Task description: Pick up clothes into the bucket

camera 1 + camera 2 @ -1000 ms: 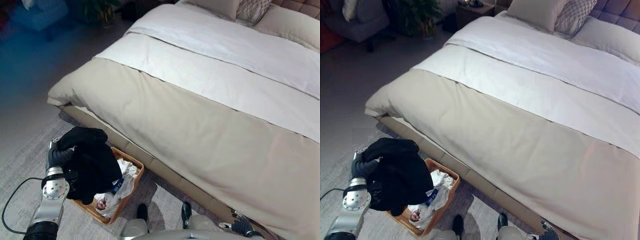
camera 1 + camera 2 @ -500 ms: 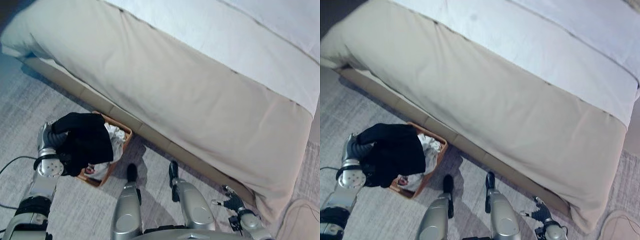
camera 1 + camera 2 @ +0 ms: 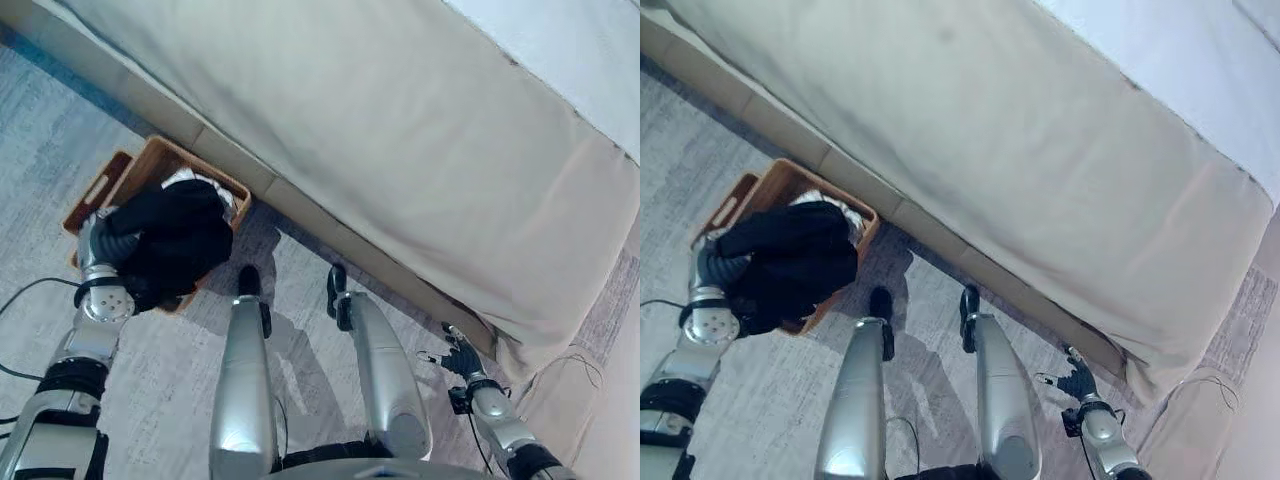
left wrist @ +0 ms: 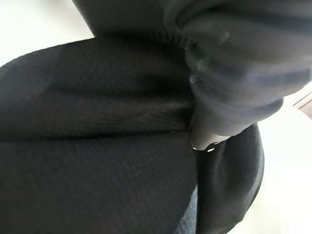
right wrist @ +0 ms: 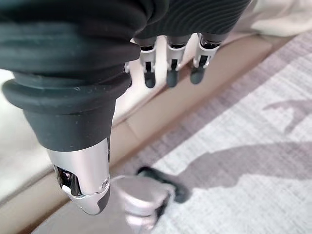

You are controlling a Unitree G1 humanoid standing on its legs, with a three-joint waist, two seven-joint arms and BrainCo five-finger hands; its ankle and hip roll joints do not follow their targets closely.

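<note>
A bundle of black clothes (image 3: 178, 238) hangs over the near half of a brown wicker basket (image 3: 140, 170), draped from the robot's left hand (image 3: 103, 250). The cloth covers that hand's fingers, so I cannot tell how they are set; from the wrist, dark fabric (image 4: 97, 146) lies right against the hand's ribbed cover. Under the bundle a bit of white cloth (image 3: 190, 182) shows inside the basket, toward its far right corner. The basket sits on a grey rug (image 3: 40, 150), just beside the base of a bed (image 3: 300, 200) that runs along the far side. A beige cover (image 3: 400, 120) falls over the bed's edge. Well to the right, the right hand (image 3: 460, 362) hangs low near the bed's base, fingers (image 5: 168, 73) relaxed and straight, holding nothing.
</note>
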